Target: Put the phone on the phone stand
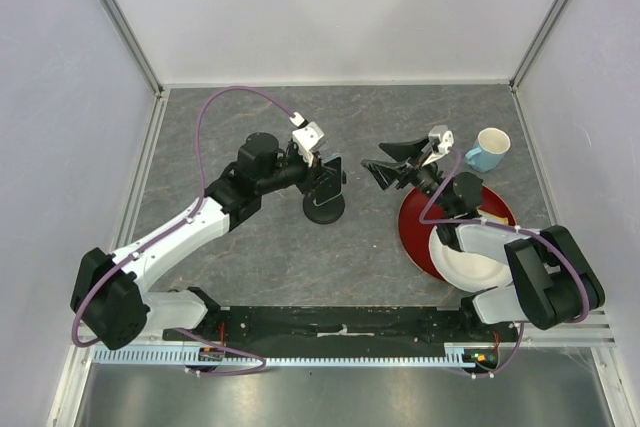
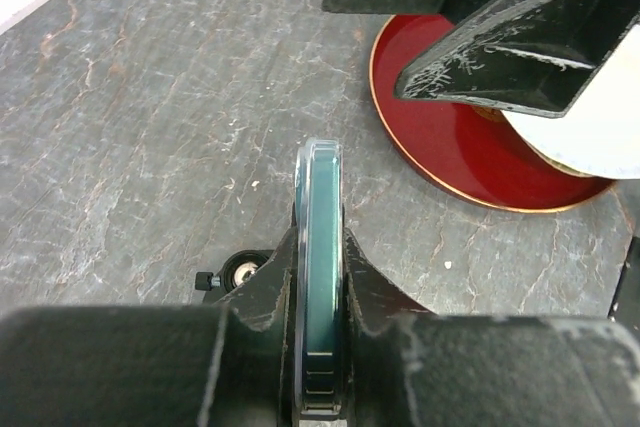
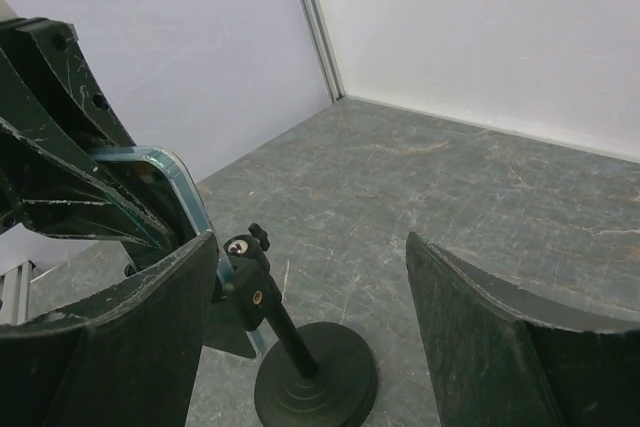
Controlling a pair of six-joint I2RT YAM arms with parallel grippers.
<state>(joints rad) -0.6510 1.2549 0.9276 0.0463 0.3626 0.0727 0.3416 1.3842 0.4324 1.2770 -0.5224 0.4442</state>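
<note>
1. Left pincer. My left pincer [image 2: 318, 244] is clamped on the phone [image 2: 320, 287]. My fingers [image 2: 262, 292] press one against each flat face. The phone stands on edge between them, and its thin rim, bordered in clear bluish material, faces my wrist camera.

2. Phone position. In the top view, the phone hangs directly over the phone stand [image 3: 283, 329]. In the right wrist view, the phone's lower end reaches down beside the cradle [image 3: 247, 282] at the top of the post. I cannot tell whether it touches the cradle, because my own right finger hides the meeting point. The stand is upright, with its disc base [image 3: 320, 379] flat on the grey, stone-patterned table [image 1: 240, 117].

3. Right pincer. The jaws of my right pincer [image 3: 310, 247] are spread wide with nothing between them. The pincer hovers just to the right of the stand and points at it, apart from the phone.

4. Surroundings. A red plate [image 2: 450, 152] lies on the table to the right of the stand, under my right forearm. A white plate [image 1: 470, 265] rests on its near part. A blue cup [image 1: 488, 151] stands beyond the red plate, near the right wall.
</note>
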